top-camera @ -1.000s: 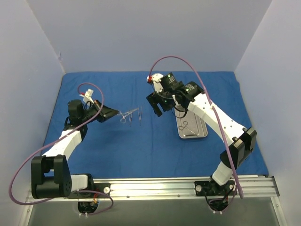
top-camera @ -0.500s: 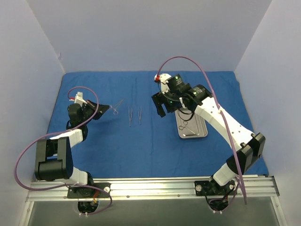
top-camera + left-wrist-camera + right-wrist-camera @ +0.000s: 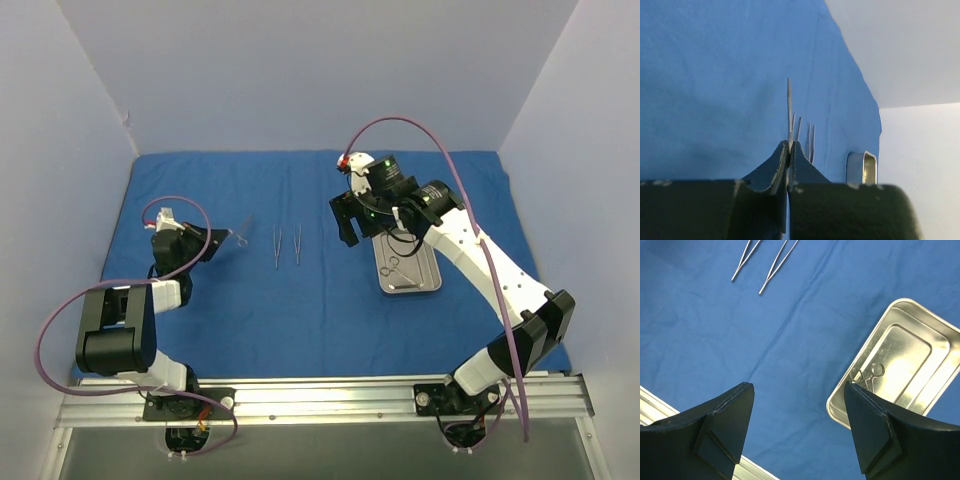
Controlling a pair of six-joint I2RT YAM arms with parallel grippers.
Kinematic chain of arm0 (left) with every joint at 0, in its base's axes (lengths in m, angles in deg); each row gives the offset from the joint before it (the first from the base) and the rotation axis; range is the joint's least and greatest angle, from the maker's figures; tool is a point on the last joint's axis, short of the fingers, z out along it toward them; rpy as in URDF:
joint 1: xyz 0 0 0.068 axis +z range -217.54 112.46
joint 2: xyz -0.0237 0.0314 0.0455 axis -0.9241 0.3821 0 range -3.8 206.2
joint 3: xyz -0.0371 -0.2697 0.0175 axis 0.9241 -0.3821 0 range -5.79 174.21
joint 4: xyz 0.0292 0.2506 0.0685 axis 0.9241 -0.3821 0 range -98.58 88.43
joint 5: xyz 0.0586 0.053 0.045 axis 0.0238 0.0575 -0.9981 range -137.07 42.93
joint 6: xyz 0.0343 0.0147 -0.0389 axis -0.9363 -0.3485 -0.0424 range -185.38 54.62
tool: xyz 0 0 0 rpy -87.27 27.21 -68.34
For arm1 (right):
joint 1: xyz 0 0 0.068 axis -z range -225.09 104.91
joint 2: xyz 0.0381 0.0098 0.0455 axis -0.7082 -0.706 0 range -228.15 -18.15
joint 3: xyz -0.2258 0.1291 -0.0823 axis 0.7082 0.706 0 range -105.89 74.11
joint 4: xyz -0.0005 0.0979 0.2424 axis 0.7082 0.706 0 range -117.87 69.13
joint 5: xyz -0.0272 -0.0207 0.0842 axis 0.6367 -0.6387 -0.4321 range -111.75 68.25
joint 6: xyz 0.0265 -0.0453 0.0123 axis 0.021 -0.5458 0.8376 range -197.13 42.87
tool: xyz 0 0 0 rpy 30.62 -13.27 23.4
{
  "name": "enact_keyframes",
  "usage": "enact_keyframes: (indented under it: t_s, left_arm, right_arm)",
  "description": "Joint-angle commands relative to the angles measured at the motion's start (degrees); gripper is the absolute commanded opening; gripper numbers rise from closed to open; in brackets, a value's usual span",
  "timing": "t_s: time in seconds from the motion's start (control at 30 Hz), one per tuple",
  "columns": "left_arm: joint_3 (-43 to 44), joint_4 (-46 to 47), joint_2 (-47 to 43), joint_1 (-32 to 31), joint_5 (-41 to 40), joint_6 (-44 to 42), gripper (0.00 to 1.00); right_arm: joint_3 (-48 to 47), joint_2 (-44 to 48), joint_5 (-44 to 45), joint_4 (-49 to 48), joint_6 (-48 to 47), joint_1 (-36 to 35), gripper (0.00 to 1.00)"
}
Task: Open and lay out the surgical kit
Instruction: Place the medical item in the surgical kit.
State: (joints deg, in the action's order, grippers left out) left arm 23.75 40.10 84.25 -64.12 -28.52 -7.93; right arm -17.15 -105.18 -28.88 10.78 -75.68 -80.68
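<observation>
Left claw (image 3: 226, 238) pinches an instrument (image 3: 243, 229) while right claw (image 3: 351, 229) gapes over blue drape (image 3: 300, 310) between pale walls (image 3: 300, 70).

Left arm (image 3: 112, 335): folded tight at 8 o'clock, wrist pointing toward 3 o'clock.
Left gripper (image 3: 222, 238): fingers pinched together on 1 thin silver instrument (image 3: 789, 105).
Right arm (image 3: 480, 260): stretched from 5 o'clock toward centre, wrist angled down.
Right gripper (image 3: 797, 386): jaws wide apart, holding nothing.
</observation>
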Motion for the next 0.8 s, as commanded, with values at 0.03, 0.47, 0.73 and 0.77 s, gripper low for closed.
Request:
enact_keyframes:
  t_s: [0.03,0.47,0.73,0.77]
  left_arm:
    - [-2.38,7.71,0.8,-2.36,-3.95,2.31,0.02]
    - [-10.2,13.86,0.19,-7.29,-12.3,5.48,0.02]
    - [-13.02,23.27,5.98,-8.78,-15.91,10.05,0.02]
    - [-12.84,24.85,6.78,-8.96,-16.0,10.22,0.02]
  right_arm:
    - [-1.28,-1.92,-1.91,0.9,-2.32,0.52,0.74]
    - [-0.85,-2.63,-3.58,1.51,-3.74,0.7,0.74]
    - [0.03,-1.57,-4.29,2.3,-3.65,0.7,0.77]
    - [0.12,-1.57,-4.46,2.48,-3.65,0.7,0.77]
